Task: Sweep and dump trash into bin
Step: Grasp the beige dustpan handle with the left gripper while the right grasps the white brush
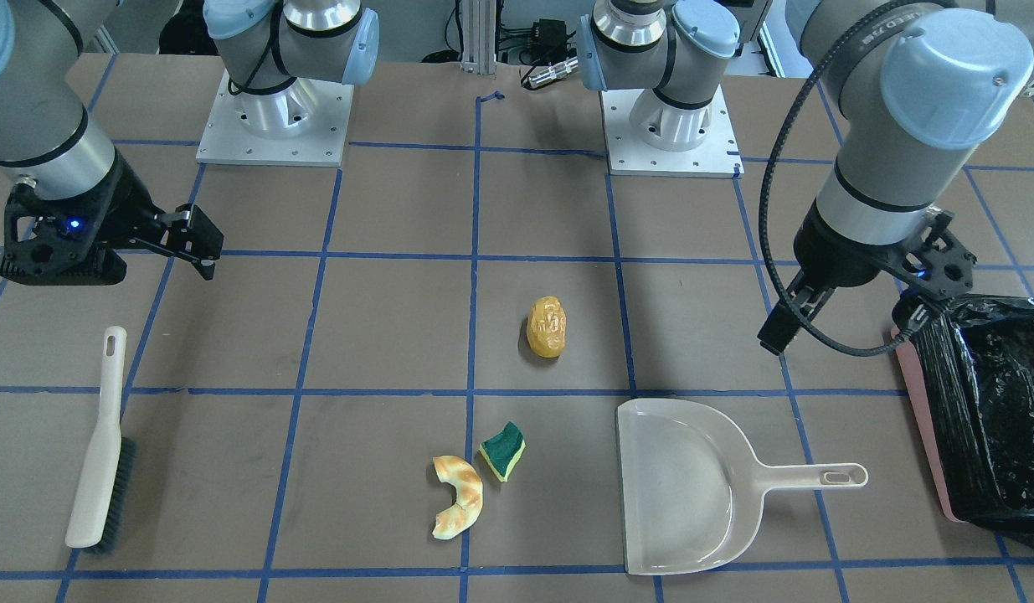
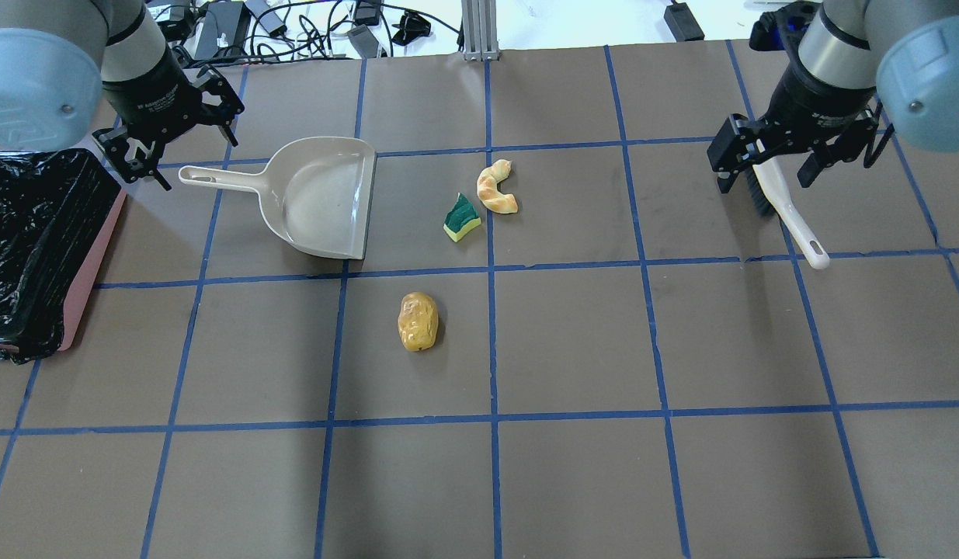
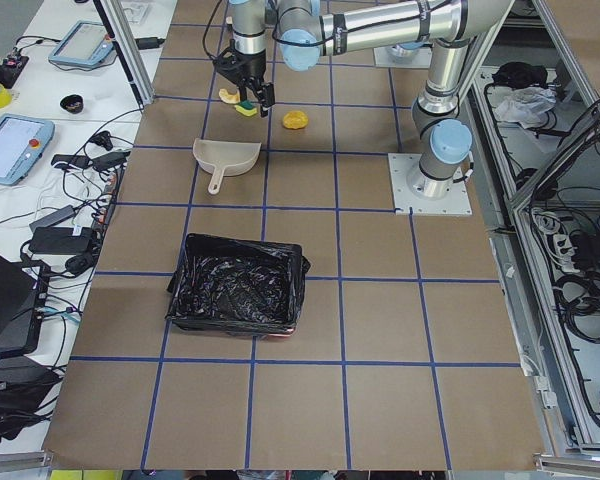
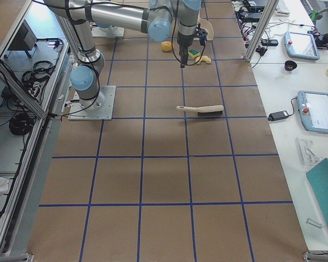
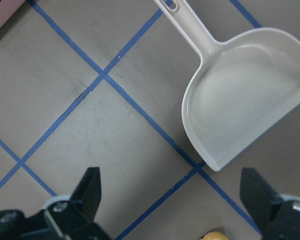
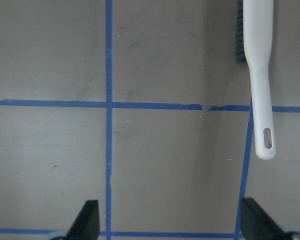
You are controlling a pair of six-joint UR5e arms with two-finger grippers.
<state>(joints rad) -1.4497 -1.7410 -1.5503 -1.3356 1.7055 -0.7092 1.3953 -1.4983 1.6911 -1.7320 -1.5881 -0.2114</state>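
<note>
We find both tools lying free on the surface (image 2: 572,341). The dustpan (image 2: 324,198) turns its mouth toward the trash and its handle toward the bin (image 2: 93,272), probably so the left fingers (image 5: 89,192) can take it. They hang near the handle, spread wide and empty. The right fingers (image 6: 87,220), equally wide and empty, hang by the brush (image 1: 98,452). The sponge chunk (image 2: 461,218) and bread piece (image 2: 497,188) sit just beside each other near the pan's mouth, and the potato-like lump (image 2: 418,321) lies apart. The lettering on the arms is too small to read.

Bin (image 2: 95,272) partly beyond the frame edge; brush (image 2: 790,217) head behind right pincer (image 2: 765,167).
</note>
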